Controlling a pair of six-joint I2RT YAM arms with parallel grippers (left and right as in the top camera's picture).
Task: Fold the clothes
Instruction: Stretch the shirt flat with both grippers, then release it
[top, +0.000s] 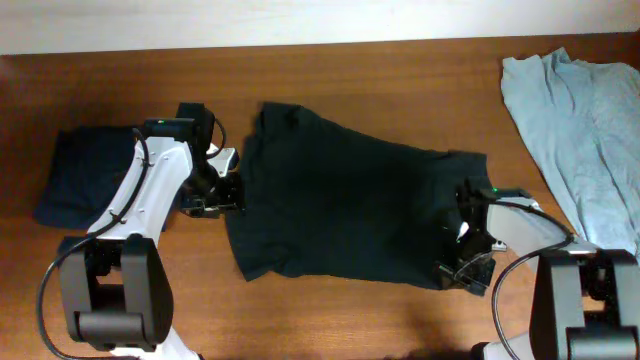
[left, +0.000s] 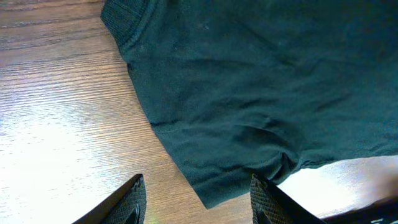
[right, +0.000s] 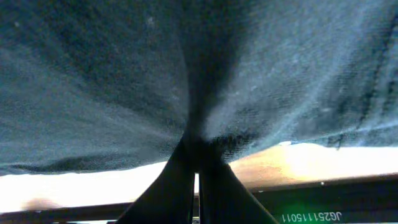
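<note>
Right fingers (right: 168, 186) fill the bottom of the right wrist view, pressed tight together with a pinch of dark fabric caught between their tips. The right gripper (right: 196, 158) is closed on the black T-shirt (right: 93, 74), whose cloth rises from the pinch in a ridge and spreads across the whole upper frame. Just this side of the pinch a strip of the wooden surface (right: 298, 158) shows under the shirt's edge. From overhead this grip sits at the shirt's lower right corner.

Left fingers (left: 134, 202) stand well apart at the bottom of the left wrist view, so the left gripper (left: 198, 190) is open and holds nothing. A corner of the shirt's edge lies flat on the wood in the gap just ahead of them, nearer the right-hand finger; whether that finger touches the cloth I cannot tell. Beyond it the shirt runs up and away, with a ribbed band at the top left of that view.

Seen from above, the T-shirt lies spread flat across the middle of the surface, between the two arms and a little askew, with the left gripper at its left edge. Farther out, a dark navy garment (top: 75, 175) lies folded on the left side, its right edge hidden behind the left arm (top: 150, 175), and a pale blue garment (top: 575, 130) lies loose and rumpled along the right edge, apart from the shirt
</note>
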